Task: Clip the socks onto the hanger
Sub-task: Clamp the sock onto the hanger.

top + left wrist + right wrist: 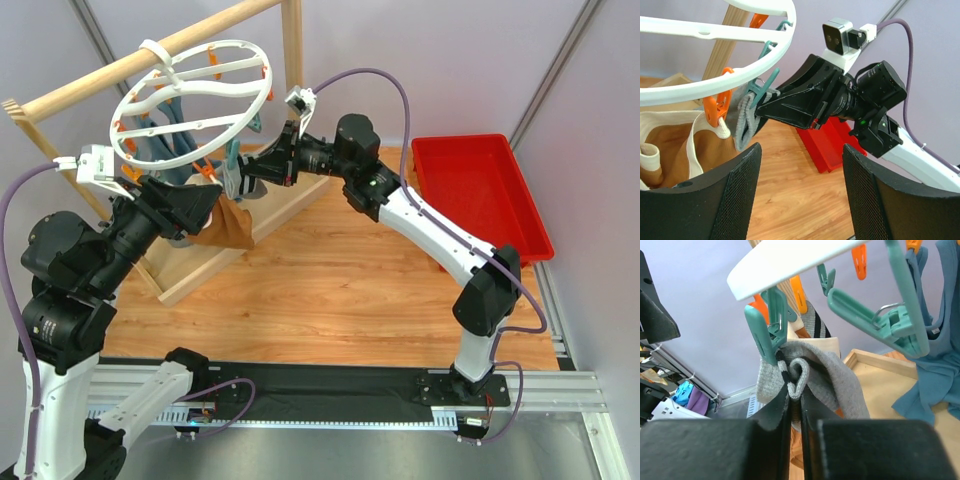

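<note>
The white ring hanger point(190, 95) hangs by its hook from the wooden rail, with orange and teal clips dangling under it. A light grey sock point(840, 375) with a black-and-white striped cuff hangs from a teal clip point(765, 335) at the ring's edge. My right gripper point(796, 400) is shut on a fold of this sock just below the clip. Behind it, another striped cuff point(816, 326) shows under an orange clip. My left gripper point(801, 165) stands open and empty, left of the sock point(745, 120), facing the right gripper point(240, 175).
A red bin point(480, 190) sits at the right of the table. The wooden rail frame point(150, 55) stands at the back left. A brown tote bag point(225, 228) with cream handles hangs under the ring, and a teal-blue cloth point(930, 365) hangs beside it.
</note>
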{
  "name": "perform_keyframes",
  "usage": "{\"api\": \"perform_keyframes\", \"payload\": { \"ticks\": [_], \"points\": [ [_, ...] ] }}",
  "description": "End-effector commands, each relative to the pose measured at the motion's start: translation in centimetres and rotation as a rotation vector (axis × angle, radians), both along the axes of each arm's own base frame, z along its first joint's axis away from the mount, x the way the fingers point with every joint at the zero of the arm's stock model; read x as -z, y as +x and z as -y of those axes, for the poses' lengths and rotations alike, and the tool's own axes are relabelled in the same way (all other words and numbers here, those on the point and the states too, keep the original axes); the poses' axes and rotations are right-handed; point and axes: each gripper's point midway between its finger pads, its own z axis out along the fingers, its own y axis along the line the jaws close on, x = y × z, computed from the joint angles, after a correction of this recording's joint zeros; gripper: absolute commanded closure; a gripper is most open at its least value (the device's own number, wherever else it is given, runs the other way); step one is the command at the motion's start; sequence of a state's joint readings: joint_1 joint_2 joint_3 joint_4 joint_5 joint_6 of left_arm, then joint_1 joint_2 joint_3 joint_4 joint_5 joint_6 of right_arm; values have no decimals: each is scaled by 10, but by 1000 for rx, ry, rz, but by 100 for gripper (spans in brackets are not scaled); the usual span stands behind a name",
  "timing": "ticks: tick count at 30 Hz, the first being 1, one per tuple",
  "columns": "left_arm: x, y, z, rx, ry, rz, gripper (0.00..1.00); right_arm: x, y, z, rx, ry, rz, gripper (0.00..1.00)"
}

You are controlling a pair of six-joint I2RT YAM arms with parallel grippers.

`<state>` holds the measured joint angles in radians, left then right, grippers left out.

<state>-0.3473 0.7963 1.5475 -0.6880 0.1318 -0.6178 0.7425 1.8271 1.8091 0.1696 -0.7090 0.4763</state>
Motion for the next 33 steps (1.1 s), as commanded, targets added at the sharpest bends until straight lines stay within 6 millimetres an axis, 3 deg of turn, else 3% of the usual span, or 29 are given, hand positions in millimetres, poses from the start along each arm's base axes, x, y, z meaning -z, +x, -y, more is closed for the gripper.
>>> {"api": "perform_keyframes", "payload": {
  "ticks": [1, 4, 7, 11, 12, 23, 33],
  "points": [
    [-12, -6, 3, 30, 4, 39, 29, -40, -26, 18, -29, 62, -15, 93],
    [-12, -2, 8, 49, -10, 27, 29, -42, -33, 26, -20, 13, -63, 100],
    [-12, 4, 17, 82, -44, 10, 28, -42, -41, 34, -11, -70, -118, 100],
    [-10, 18, 24, 85, -78, -8, 28, -51, -49, 45, -42, -111, -196, 100],
    [-14, 22, 26, 88, -88, 2, 28, -62, -52, 48, -55, -100, -186, 100],
    [-20, 66, 29, 8, -176, -26, 25, -56, -51, 47, -76, -147, -206, 100],
    [-15, 88, 28, -42, -207, -23, 23, -55, -49, 44, -85, -142, -209, 100]
  ]
}}
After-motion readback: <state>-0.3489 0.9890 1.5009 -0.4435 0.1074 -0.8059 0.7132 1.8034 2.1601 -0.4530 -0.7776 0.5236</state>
